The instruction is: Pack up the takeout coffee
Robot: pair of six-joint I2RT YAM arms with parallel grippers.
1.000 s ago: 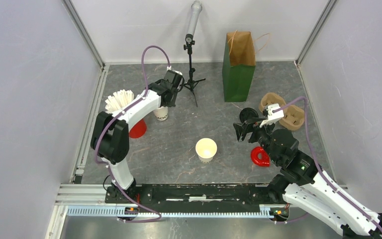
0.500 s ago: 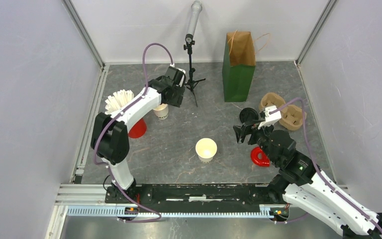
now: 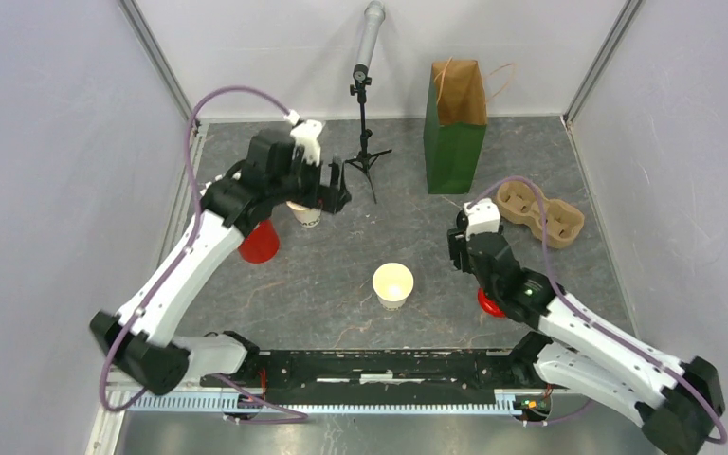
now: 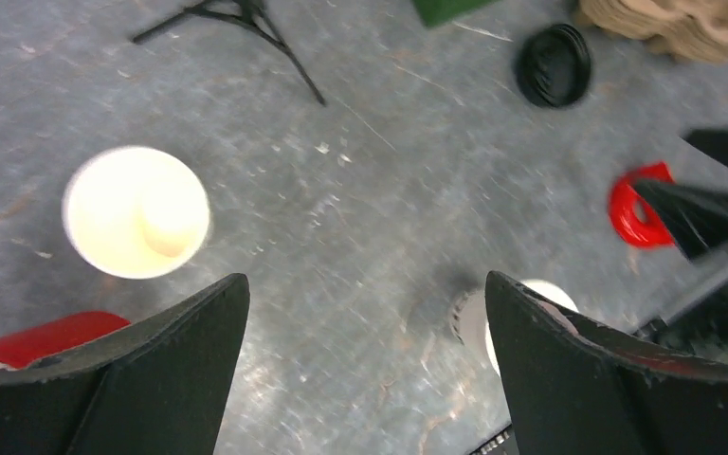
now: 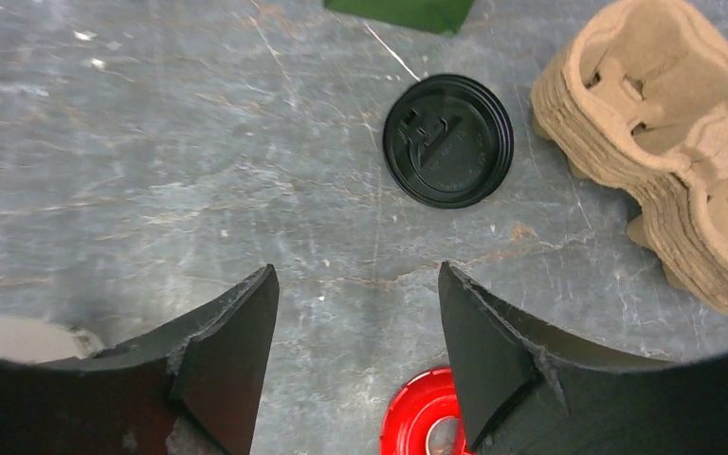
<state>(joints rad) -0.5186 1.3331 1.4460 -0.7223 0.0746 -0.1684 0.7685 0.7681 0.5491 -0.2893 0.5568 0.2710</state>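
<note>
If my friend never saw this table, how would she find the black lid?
Start at the tall green paper bag standing at the back of the grey table. Just in front of it, beside the brown cardboard cup carrier, the lid lies flat. It is the only round black disc there; the other small round thing nearby is a red ring.

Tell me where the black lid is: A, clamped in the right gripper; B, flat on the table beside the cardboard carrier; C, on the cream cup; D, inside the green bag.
B: the right wrist view shows the black lid lying flat on the table beside the cardboard carrier, ahead of the empty right gripper.
</note>
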